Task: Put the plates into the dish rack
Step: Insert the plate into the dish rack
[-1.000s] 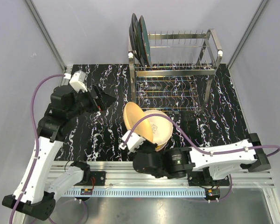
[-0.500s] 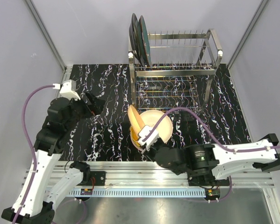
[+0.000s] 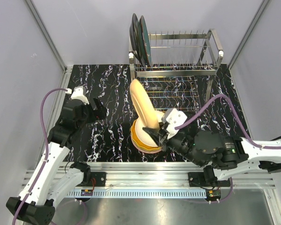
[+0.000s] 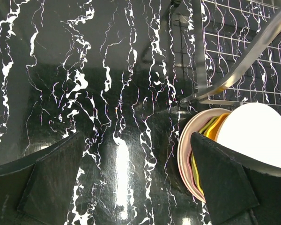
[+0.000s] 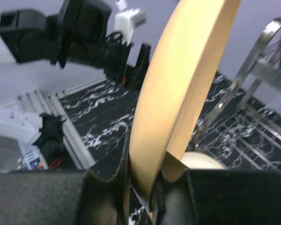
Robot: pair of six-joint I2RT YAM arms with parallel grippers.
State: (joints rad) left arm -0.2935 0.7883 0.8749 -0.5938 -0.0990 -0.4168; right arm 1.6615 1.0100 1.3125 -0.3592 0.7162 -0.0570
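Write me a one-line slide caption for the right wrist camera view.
Right gripper pinches a cream-yellow plate by its rim, held on edge in front of the chrome dish rack.

Right wrist: the cream-yellow plate (image 5: 178, 93) is running off the top edge. Left wrist: the left gripper's finger (image 4: 225, 187) is covering the plate stack (image 4: 192, 136) at lower right; the dish rack (image 4: 200, 51) is being cropped at upper right.
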